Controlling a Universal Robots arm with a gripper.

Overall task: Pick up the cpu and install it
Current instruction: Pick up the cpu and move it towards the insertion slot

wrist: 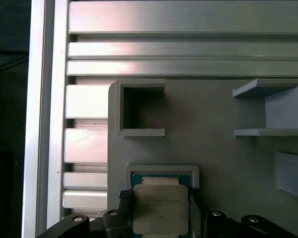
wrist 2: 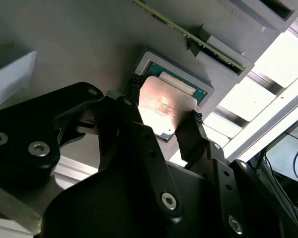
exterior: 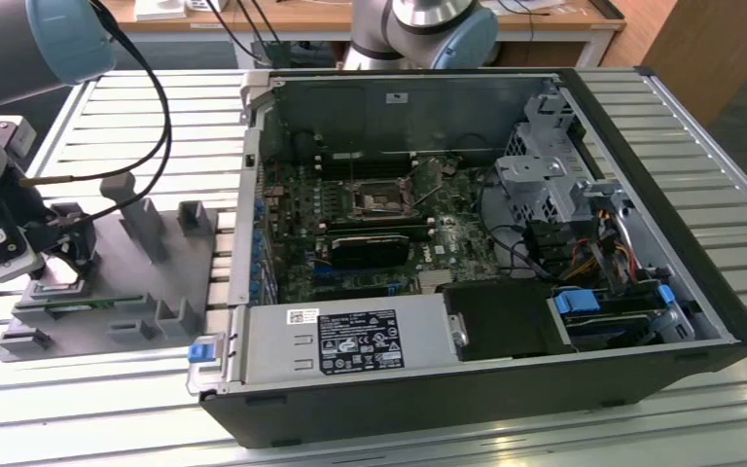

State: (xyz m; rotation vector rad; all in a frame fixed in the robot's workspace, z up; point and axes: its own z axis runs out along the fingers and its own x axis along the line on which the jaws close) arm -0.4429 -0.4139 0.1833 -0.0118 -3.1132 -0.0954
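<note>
**Gripper clamped on the cpu at the grey holder**

At the exterior view's left, the arm reaches down so that the gripper (exterior: 59,270) sits over the left side of the grey holder (exterior: 153,282), which rests on the slatted table (exterior: 127,389). In both wrist views the cpu (wrist: 160,210) lies directly between the black fingers (wrist 2: 129,111) – one pressed to each of two opposite edges, so the gripper is closed on the chip. Its silver top faces the cameras, and it lies over a square, raised-rim pocket (wrist: 161,170) in the holder, with a strip of green showing along the chip's far edge. Whether the chip is seated in that pocket or lifted just clear of it cannot be told. The gripper's own body cuts off the chip's near edge in the first wrist view. A thin green memory stick (wrist 2: 188,32) stands in a slot just beside the pocket (seen edge-on).

Further toward the exterior view's right lies the open computer case (exterior: 387,409), well apart from the gripper – its motherboard (exterior: 347,243) faces up, with the square socket (exterior: 380,201) near its middle.
</note>
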